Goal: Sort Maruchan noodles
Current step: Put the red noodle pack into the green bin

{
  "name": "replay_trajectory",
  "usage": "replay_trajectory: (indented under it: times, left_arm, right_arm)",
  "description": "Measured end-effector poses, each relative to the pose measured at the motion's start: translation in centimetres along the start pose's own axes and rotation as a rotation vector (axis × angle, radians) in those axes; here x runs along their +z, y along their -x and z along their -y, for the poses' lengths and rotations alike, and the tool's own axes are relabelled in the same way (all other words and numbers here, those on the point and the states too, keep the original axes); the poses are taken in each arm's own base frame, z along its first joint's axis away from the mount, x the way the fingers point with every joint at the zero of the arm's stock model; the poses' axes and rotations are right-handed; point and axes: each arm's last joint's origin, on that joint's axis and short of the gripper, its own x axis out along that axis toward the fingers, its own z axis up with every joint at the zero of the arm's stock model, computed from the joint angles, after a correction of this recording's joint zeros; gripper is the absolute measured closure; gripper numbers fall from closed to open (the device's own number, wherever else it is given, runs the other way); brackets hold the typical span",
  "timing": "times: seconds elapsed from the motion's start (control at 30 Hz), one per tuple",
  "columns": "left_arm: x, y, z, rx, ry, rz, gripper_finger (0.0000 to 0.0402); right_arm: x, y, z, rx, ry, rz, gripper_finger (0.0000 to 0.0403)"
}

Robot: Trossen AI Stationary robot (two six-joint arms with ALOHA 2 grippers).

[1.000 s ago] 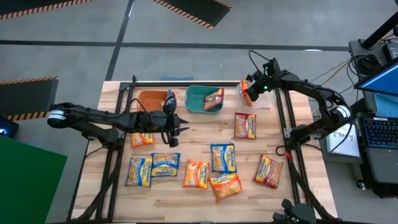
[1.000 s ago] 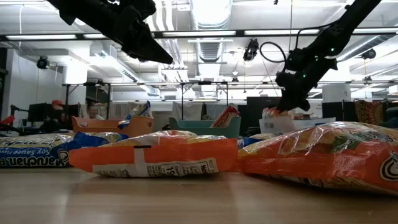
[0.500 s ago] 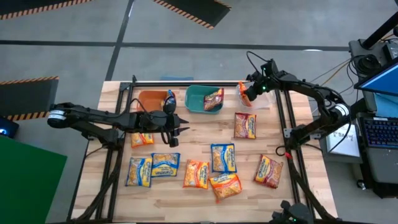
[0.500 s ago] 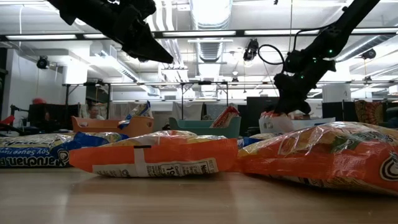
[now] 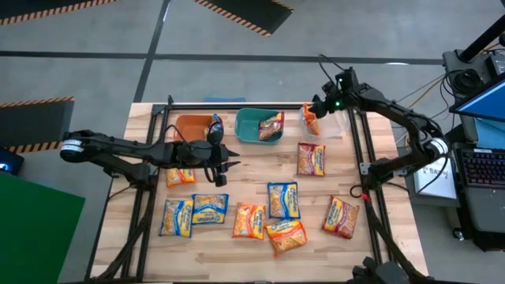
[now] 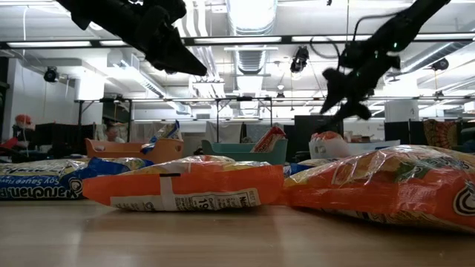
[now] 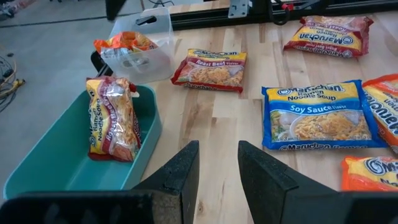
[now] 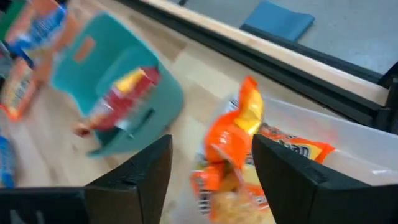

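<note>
An orange-red Maruchan packet (image 8: 239, 146) stands on end inside the clear bin (image 5: 331, 124) at the table's far right. My right gripper (image 5: 317, 109) hangs open just above it, a finger to either side and touching nothing. My left gripper (image 5: 233, 164) hovers open and empty over the table's middle left. A maroon packet (image 7: 112, 118) stands in the green bin (image 5: 254, 125). A blue packet (image 5: 215, 126) sits in the orange bin (image 5: 192, 126). Several more packets lie flat on the wooden table (image 5: 379, 158).
Loose packets lie in the table's near half: blue ones (image 5: 209, 209) (image 5: 282, 199), orange ones (image 5: 249, 220) (image 5: 286, 235), maroon ones (image 5: 311, 158) (image 5: 341, 217). One more (image 5: 180, 176) lies partly under the left arm. A black rail (image 5: 237, 106) runs along the far edge.
My right gripper has opened and let go of the orange-red packet, then risen off the clear bin while rolling at the wrist. The packet stays standing in the bin.
</note>
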Motion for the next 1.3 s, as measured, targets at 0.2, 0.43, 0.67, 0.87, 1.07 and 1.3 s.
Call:
replay_trajectory:
  times: [0.2,0.43,0.67,0.87,1.07,1.3]
  left_arm:
    - [0.0,0.0,0.0,0.0,0.059,0.0,0.0308]
    - [-0.7,-0.1,0.1,-0.001,0.113,-0.011,0.0308]
    - [-1.9,-0.3,0.2,0.0,0.169,-0.046,0.0308]
    - [-2.0,-0.3,0.2,0.001,0.188,-0.054,0.0308]
    - [-1.9,-0.3,0.2,0.0,0.194,-0.043,0.0308]
    - [-1.6,-0.3,0.2,-0.001,0.207,-0.007,0.0308]
  right_arm:
    - [-0.4,2.7,-4.7,0.084,0.02,0.032,0.0194]
    - [-3.8,4.3,-10.7,0.201,0.107,0.016,0.0213]
    - [-8.9,2.9,-13.7,0.14,0.138,-0.104,0.0243]
    - [-13.1,0.8,-13.6,-0.036,0.093,-0.24,0.0297]
    - [-15.8,-1.1,-11.7,-0.242,0.033,-0.322,0.0364]
    - [-17.6,-3.6,-10.2,-0.381,-0.01,-0.381,0.0394]
